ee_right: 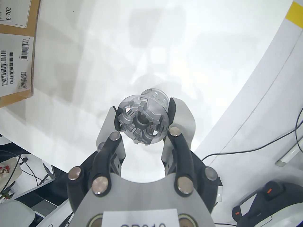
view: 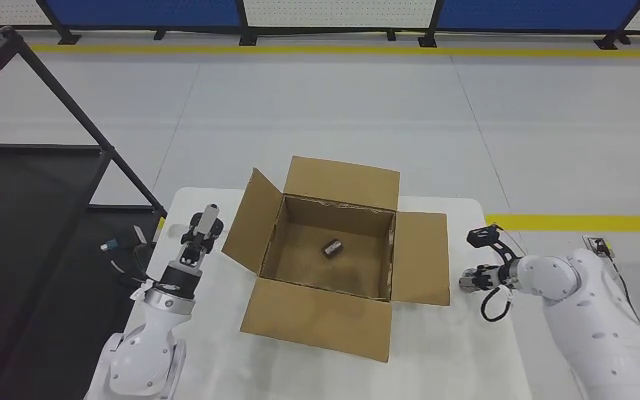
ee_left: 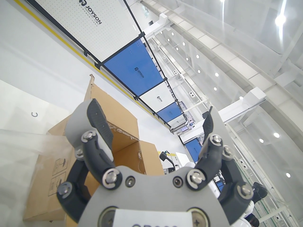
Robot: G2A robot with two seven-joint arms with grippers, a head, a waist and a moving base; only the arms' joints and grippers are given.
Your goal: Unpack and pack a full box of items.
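Brown cardboard box (view: 340, 185) open on white bench (view: 450, 350); we find one small dark cylinder (view: 333, 247) inside, detail indistinct. Right claw (ee_right: 143, 114) grips a grey metal hub (ee_right: 142, 122) beside it; left claw (ee_left: 151, 112) wide.

Two rounded, glossy white arms: left arm (view: 150, 335), right arm (view: 560, 280). On left tool (ee_left: 151, 112) and right tool (ee_right: 144, 109) alike: grey metal plate (ee_left: 151, 190), silver screws (ee_left: 112, 178), black linkages (ee_left: 97, 152), pale fingers (ee_left: 75, 121) with black ribbed pads (ee_left: 98, 119), white label (ee_left: 153, 218) at six o'clock. Black cable (view: 491, 306) looped by right wrist.
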